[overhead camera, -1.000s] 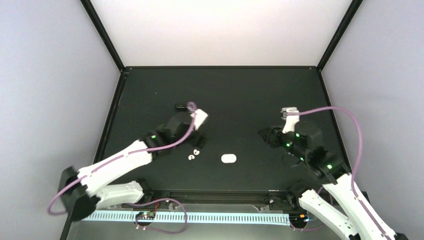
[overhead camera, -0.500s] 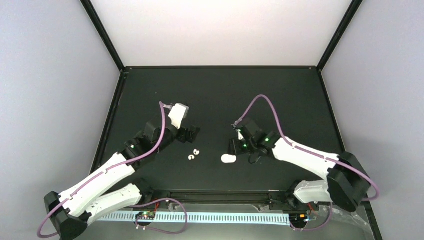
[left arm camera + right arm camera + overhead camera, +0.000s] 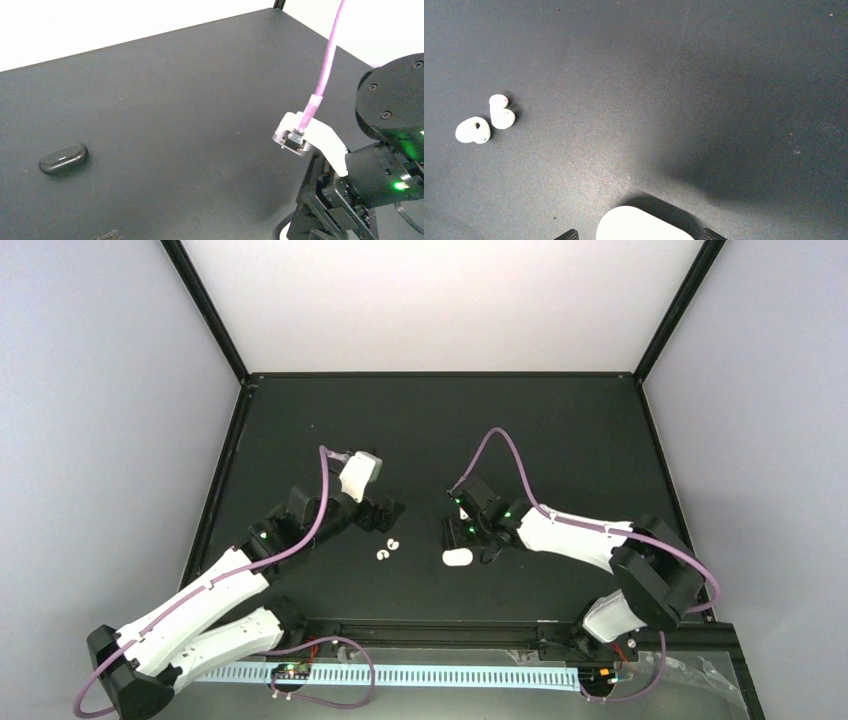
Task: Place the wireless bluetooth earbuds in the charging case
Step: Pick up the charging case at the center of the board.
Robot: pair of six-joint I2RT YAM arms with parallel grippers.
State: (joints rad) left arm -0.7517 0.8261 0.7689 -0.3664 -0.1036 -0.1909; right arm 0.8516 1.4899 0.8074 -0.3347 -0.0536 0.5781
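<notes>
Glossy white oval case [image 3: 644, 226] — matte black tabletop [image 3: 704, 75]

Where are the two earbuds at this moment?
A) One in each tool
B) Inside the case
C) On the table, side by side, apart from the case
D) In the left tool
C: both earbuds lie side by side on the table, well apart from the case.
</notes>
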